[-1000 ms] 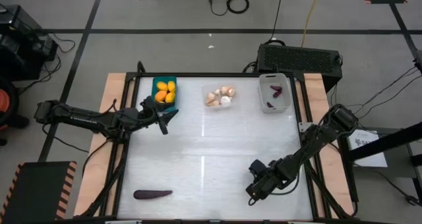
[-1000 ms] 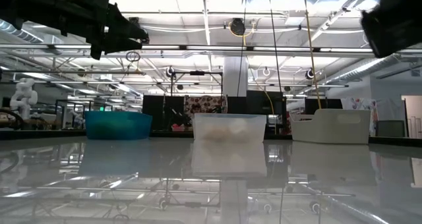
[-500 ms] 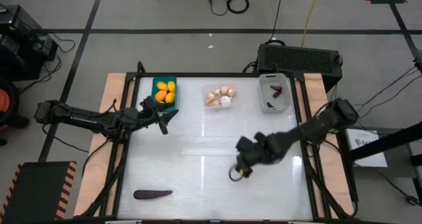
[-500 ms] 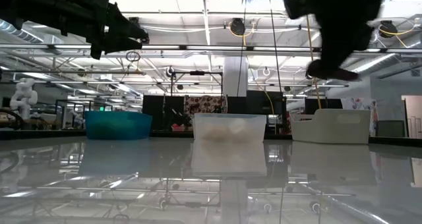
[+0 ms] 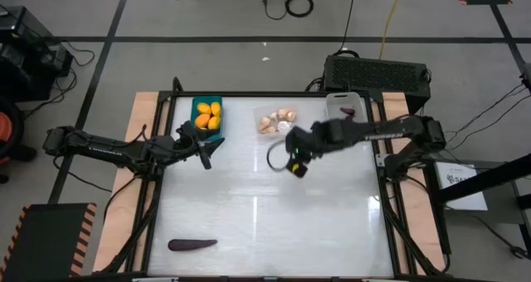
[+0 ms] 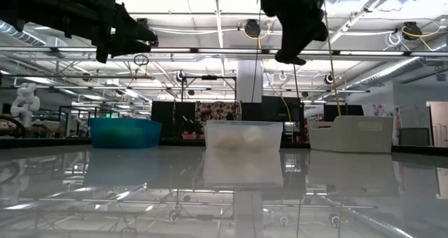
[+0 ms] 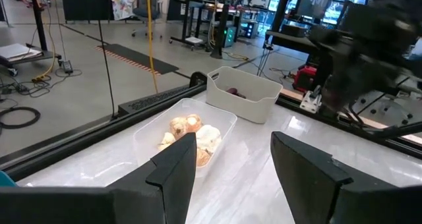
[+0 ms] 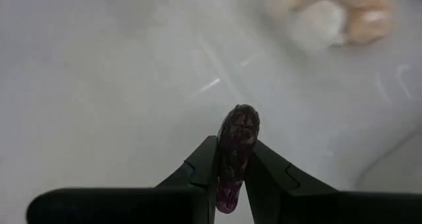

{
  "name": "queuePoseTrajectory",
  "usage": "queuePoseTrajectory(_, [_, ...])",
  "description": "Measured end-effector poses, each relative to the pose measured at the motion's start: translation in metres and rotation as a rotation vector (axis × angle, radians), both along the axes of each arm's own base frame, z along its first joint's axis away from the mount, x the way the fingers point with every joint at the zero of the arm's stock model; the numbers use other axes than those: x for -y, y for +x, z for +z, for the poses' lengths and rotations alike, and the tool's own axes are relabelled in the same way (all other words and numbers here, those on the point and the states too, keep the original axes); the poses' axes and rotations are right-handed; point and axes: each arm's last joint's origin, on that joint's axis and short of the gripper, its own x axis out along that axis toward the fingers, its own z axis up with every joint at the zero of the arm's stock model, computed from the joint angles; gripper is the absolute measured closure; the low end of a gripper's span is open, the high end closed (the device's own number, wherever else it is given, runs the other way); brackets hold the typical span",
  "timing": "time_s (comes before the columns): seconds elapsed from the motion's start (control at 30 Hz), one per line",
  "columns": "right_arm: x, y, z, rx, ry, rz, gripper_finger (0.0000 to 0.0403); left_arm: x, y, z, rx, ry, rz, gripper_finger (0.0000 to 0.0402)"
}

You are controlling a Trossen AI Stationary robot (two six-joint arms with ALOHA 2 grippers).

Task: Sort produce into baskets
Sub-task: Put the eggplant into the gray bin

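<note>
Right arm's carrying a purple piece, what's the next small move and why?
Probably carry it on toward the white-grey bin. The right gripper is shut on a small eggplant piece above the table near the garlic tray, and that bin already holds purple pieces.

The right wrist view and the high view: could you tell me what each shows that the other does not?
Only the right wrist view shows a small dark purple piece clamped between the right gripper fingers. Only the high view shows the left gripper beside the teal basket of yellow-orange ovals and the long eggplant near the table's front edge. Both show the cream bulbs close to the right gripper.
</note>
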Motion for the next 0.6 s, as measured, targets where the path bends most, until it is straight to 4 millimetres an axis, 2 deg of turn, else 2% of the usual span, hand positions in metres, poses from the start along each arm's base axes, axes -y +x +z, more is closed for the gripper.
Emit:
queuePoseTrajectory(0.2, [0.05, -0.01, 0.005, -0.086, -0.023, -0.078, 0.0348, 0.0, 0.0, 0.0, -0.002, 0.004, 0.0, 0.0198])
queuePoseTrajectory(0.6, [0.14, -0.058, 0.0, -0.327, -0.03, -0.335, 0.0348, 0.0, 0.0, 0.0, -0.008, 0.008, -0.001, 0.0198])
